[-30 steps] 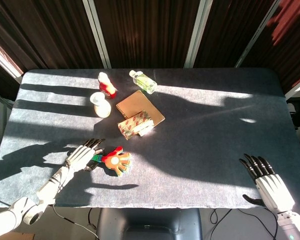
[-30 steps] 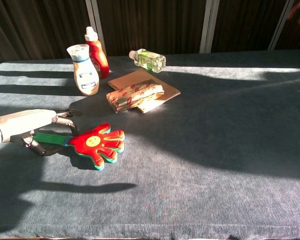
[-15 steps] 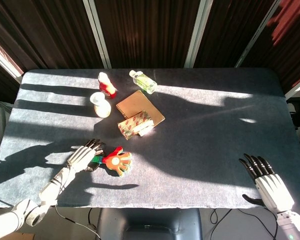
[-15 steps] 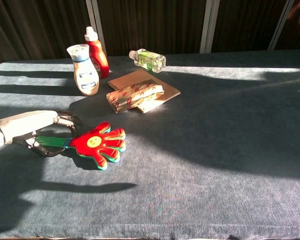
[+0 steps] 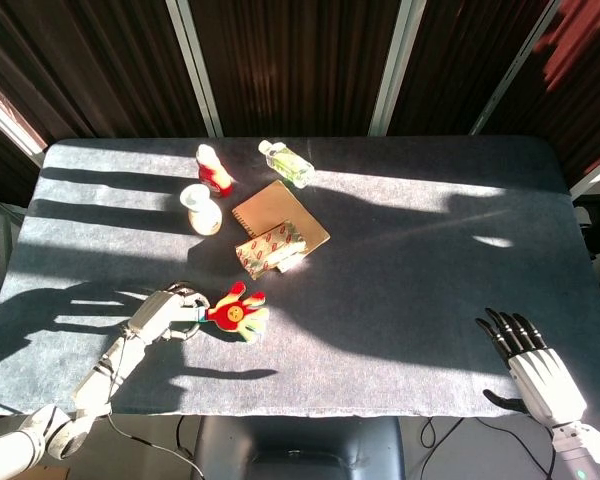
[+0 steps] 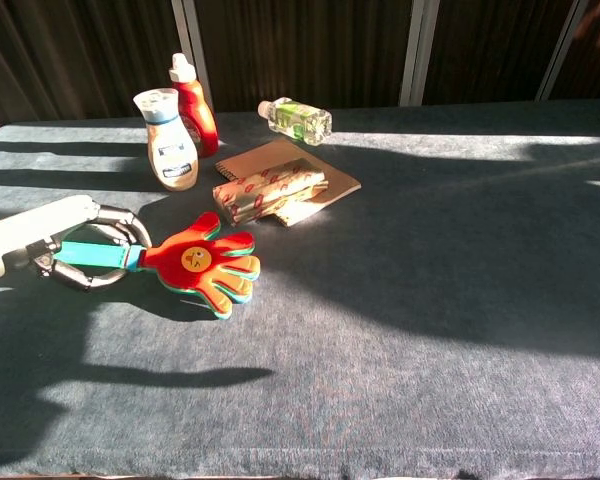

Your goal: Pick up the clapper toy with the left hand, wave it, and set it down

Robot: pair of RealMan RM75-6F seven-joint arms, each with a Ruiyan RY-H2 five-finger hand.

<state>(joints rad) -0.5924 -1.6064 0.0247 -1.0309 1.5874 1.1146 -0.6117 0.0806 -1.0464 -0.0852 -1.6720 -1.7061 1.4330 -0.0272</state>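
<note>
The clapper toy (image 6: 202, 264) is near the table's (image 6: 430, 330) front left. Behind it a snack packet (image 6: 268, 192) lies on a notebook (image 6: 330, 177). Two bottles (image 6: 170, 140) stand left of the notebook.

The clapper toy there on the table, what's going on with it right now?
The robot's left hand grips the green handle of the clapper toy, whose red hand-shaped head looks tipped just above the table. The right hand rests open at the near edge, holding nothing. Three bottles, a notebook and a wrapped packet sit further back, untouched.
</note>
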